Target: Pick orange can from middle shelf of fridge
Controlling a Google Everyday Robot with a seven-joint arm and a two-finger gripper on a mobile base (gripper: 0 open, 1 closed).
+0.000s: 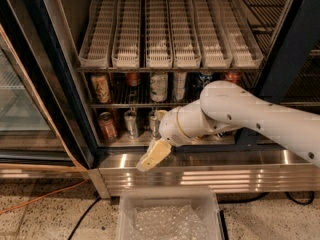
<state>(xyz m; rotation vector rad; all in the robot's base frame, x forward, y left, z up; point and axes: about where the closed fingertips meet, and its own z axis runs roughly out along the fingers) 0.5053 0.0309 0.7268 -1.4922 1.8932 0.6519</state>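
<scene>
Orange can (pixel 101 88) stands upright at the left end of the bottom shelf of the fridge (pixel 67 84). Gripper (pixel 146 164) hangs below the middle shelf, before the steel base panel (pixel 240 174); it is spread open.

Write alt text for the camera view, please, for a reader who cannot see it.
The robot's gripper hangs low in front of the fridge, level with its steel base and below the middle shelf. The orange can stands at the bottom shelf's left end, untouched, with other cans beside it.
</scene>
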